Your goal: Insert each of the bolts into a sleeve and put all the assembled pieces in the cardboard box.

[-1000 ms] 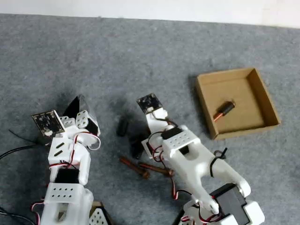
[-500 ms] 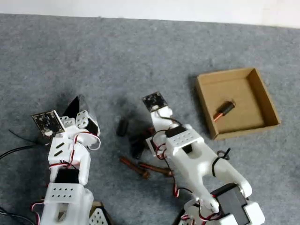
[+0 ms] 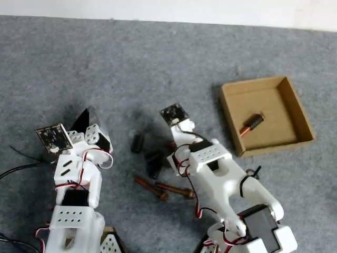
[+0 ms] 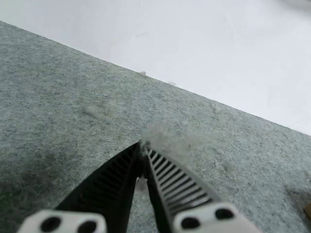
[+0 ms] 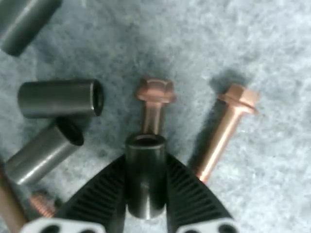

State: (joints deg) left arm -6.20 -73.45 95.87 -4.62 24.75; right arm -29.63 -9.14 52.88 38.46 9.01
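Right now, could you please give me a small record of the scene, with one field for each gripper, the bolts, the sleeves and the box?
left gripper: shut, empty, above the grey mat
right gripper: shut on a sleeve
aligned bolt: in line with the held sleeve's open end, head away; cannot tell if its tip is inside
neighbouring bolt: loose on the mat
loose sleeves: three, on their sides
cardboard box: holds one assembled piece

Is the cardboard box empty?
No, one sleeved bolt lies inside the cardboard box, near its middle.
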